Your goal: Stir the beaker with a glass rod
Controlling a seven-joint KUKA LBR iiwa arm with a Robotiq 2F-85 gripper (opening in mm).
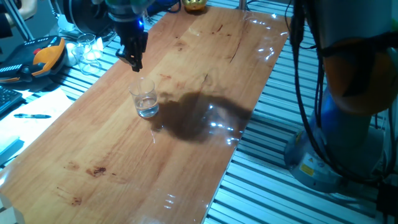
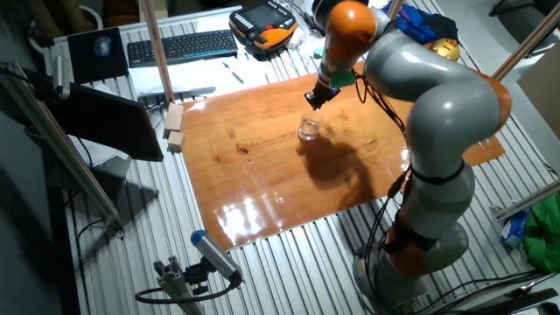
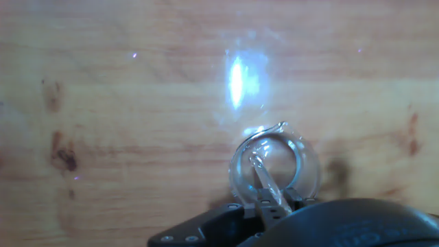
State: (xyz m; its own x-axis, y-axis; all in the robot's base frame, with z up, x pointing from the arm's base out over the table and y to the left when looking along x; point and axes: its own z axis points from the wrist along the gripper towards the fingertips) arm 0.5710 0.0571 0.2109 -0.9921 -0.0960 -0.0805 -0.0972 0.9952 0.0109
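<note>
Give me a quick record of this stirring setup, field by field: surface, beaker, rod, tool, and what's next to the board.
surface: wooden board, glossy, with glare spots
beaker: beaker upright on the board, a little clear liquid inside
rod: glass rod in the hand view runs from the tool down into the beaker
tool: tool just above the beaker's rim, shut on the glass rod
beside the board: keyboard and wooden blocks on the slatted table

Glossy varnished orange-brown wooden surface (image 1: 186,74), smooth, with bright glare patches. Small clear glass beaker (image 1: 145,99), shiny. Thin clear glass rod (image 3: 264,180), smooth. Black pincer (image 1: 133,59), matt. Ribbed metal bench (image 1: 273,180), dull sheen.
</note>
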